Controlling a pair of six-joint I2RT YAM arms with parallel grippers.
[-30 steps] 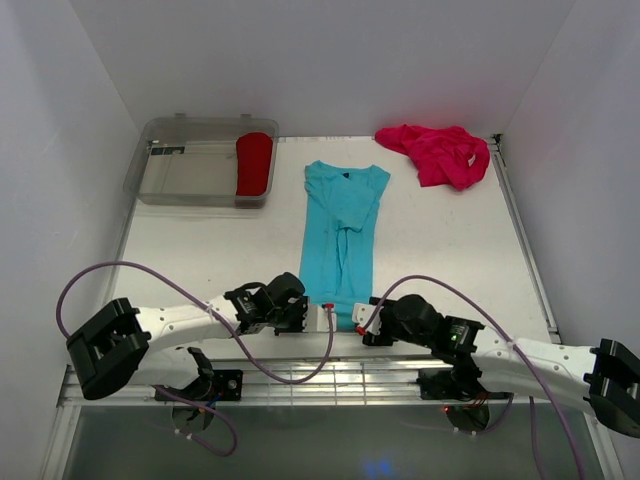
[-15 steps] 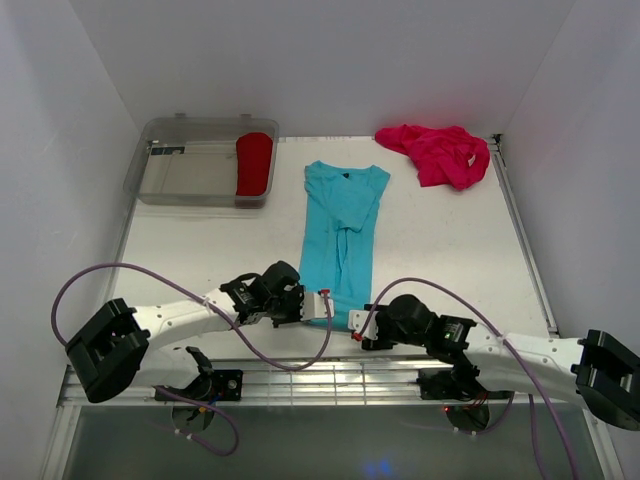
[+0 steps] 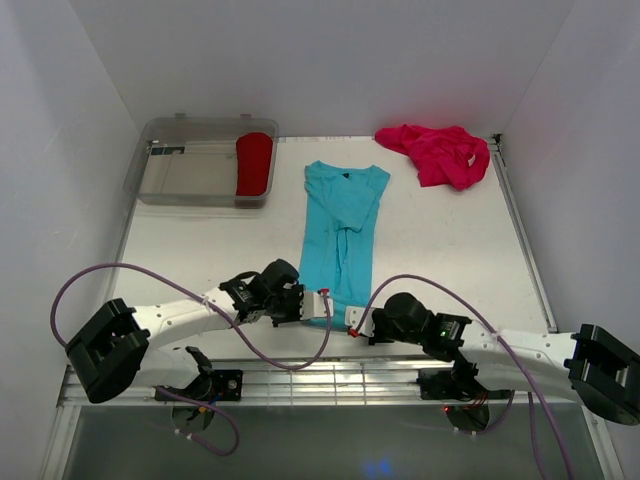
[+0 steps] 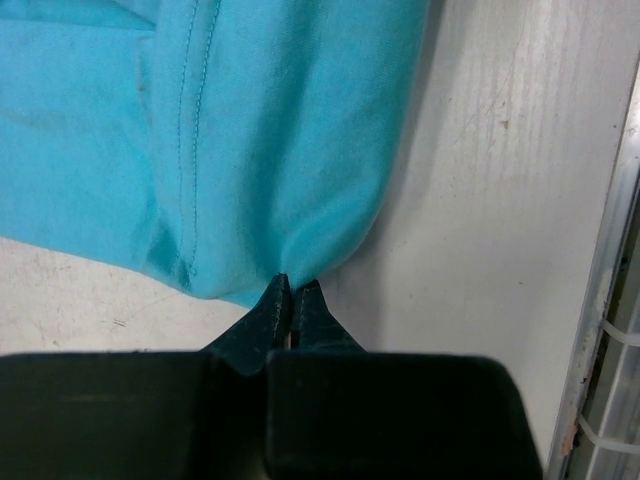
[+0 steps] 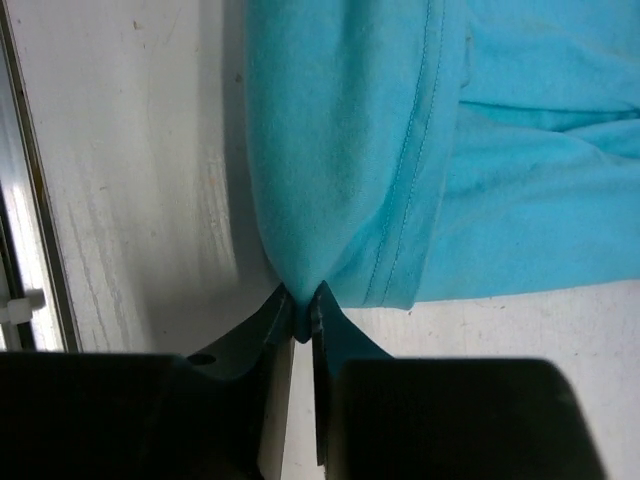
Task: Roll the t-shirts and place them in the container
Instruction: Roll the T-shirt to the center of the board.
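right tool [image 3: 352,322] closed, soft turquoise t-shirt [image 3: 341,228]

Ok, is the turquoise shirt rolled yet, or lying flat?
Flat, not rolled: the turquoise shirt lies as a long, narrow folded strip, with the left gripper and right gripper pinching its near hem.

We see a clear plastic bin [image 3: 190,178] at the far-left corner of the white table [image 3: 450,250], its long side lying along the far edge. White walls [image 3: 50,200] close in the table on its left, far and right sides, and a slotted aluminium rail [image 3: 330,378] runs along the near edge. In both wrist views that rail shows beside the scuffed tabletop, with a white zip tie [image 4: 605,437] on it.
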